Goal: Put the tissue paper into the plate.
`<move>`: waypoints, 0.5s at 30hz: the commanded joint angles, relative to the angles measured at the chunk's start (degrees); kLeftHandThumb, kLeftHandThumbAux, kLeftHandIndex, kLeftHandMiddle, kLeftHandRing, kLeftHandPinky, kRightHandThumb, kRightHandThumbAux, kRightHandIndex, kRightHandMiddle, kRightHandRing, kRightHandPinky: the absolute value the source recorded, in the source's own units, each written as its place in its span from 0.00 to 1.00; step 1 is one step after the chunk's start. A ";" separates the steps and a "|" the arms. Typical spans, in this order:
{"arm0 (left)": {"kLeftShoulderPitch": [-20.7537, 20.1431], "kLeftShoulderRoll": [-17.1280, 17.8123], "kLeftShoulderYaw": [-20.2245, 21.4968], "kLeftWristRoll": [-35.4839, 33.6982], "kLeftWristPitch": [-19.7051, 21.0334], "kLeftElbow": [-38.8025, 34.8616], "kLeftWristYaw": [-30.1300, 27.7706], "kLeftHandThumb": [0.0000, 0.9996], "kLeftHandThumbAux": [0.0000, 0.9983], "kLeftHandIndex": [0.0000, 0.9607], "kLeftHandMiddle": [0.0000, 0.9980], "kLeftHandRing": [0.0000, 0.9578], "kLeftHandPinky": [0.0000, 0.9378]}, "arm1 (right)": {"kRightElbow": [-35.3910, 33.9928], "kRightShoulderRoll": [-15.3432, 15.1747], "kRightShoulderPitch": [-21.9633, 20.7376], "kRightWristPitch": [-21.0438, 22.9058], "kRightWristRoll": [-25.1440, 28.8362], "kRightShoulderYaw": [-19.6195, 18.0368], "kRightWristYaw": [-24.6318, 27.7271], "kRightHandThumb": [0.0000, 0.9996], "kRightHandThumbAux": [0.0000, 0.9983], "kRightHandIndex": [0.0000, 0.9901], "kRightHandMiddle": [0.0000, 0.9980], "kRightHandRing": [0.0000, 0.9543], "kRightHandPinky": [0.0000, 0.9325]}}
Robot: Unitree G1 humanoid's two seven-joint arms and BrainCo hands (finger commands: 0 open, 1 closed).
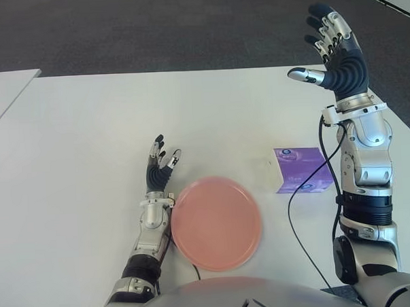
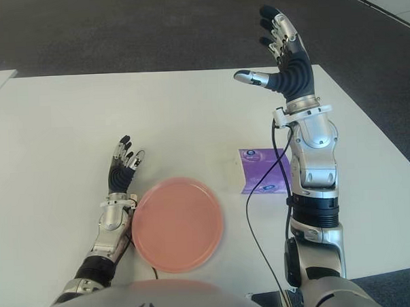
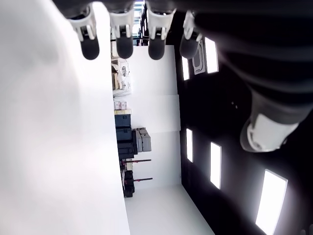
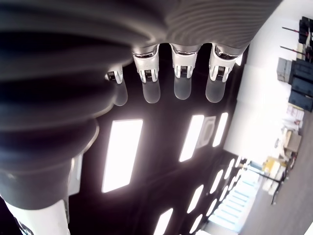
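white table (image 1: 88, 131) fills most of the head views, with dark carpet (image 1: 152, 26) beyond its far edge. nothing of the task looks done yet: the pink plate (image 1: 216, 224) sits bare near the robot's body, and the purple tissue pack (image 1: 302, 169) lies on the table at about two o'clock from the plate, just apart from its rim. the right hand (image 1: 333, 49) is raised high in the air above the table, beyond the pack at its twelve o'clock, fingers spread and holding nothing. the left hand (image 1: 159, 169) shows at about ten o'clock from the plate, just beside it, fingers loosely extended and empty. reaching, grasping, carrying and releasing all remain.
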 commanded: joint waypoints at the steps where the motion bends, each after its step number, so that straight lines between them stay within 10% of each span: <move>1: 3.36 0.12 -0.16 0.04 2.29 1.70 -1.10 0.01 0.52 0.00 0.00 0.00 0.00 | -0.15 0.53 0.61 1.06 -0.34 0.55 -0.20 0.27 0.79 0.10 0.02 0.00 0.00; 15: 3.97 -0.03 0.07 -0.46 2.97 -0.29 -1.72 0.00 0.49 0.00 0.00 0.00 0.00 | -0.35 0.89 0.55 1.23 -0.74 0.73 -0.31 0.27 0.79 0.10 0.02 0.00 0.00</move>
